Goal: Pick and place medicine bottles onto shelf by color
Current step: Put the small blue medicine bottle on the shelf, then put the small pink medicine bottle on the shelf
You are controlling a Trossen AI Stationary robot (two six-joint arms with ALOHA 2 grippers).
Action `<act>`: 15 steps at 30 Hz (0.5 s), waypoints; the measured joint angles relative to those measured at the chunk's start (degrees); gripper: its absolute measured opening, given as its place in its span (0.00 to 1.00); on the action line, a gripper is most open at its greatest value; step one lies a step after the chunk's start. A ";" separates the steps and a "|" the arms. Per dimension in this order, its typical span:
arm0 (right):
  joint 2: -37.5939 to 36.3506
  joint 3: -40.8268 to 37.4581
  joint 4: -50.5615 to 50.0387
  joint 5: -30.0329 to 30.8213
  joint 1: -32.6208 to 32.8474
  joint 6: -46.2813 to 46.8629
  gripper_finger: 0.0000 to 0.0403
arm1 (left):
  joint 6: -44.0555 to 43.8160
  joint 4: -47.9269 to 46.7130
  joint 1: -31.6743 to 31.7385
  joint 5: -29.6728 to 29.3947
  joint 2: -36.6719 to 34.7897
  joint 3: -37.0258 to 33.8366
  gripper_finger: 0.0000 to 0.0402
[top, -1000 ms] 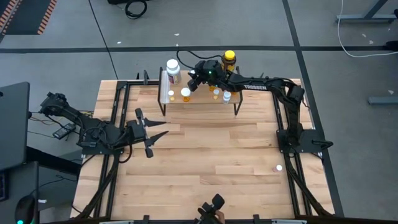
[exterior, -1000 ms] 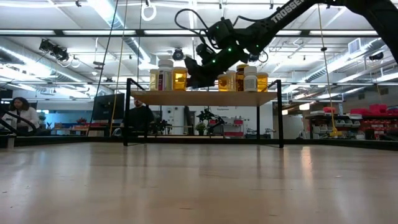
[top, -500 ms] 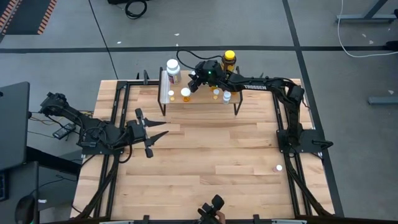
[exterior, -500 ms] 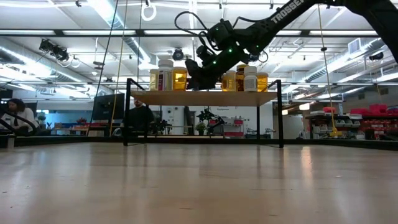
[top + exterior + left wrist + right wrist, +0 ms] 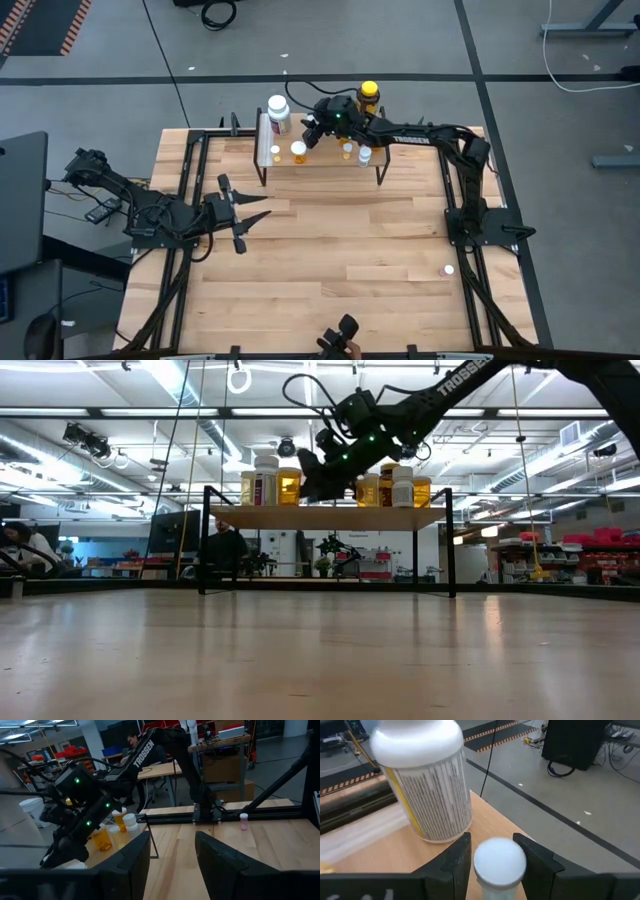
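The landmark is the small raised light-wood shelf [image 5: 320, 158] on thin black metal legs, standing near the far edge of the large wooden surface [image 5: 330, 260]. About in line with the shelf's left end and nearer the front, the left gripper [image 5: 243, 212] hangs over bare surface; in the left wrist view its two dark fingers [image 5: 131, 862] stand apart with nothing between them. At the shelf's left end, by the whitish strip, stands a large white round bottle with a white cap and a printed label [image 5: 279, 113]. Just beside it on the shelf are a small orange bottle with a white cap [image 5: 299, 152] and a smaller orange one [image 5: 275, 152]. The right gripper [image 5: 313, 130] is over the shelf, next right of the large white bottle. In the right wrist view its fingers [image 5: 455, 857] flank a small white-capped bottle [image 5: 499, 862] standing on the shelf plank; a narrow gap shows on the left side of the cap, so the fingers are partly open around it and do not grip it. Further right on the shelf stand more small bottles [image 5: 349, 151], one with a white body [image 5: 365, 155], and behind them a large dark amber bottle with a yellow cap [image 5: 368, 96]. Well to the right of the shelf and nearer the front, one small white-capped bottle [image 5: 449, 270] stands alone on the surface.
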 joint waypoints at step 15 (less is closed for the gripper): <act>-9.17 0.02 -14.99 0.42 2.76 -1.09 0.39 | -1.26 -0.32 0.00 0.00 0.00 0.00 0.40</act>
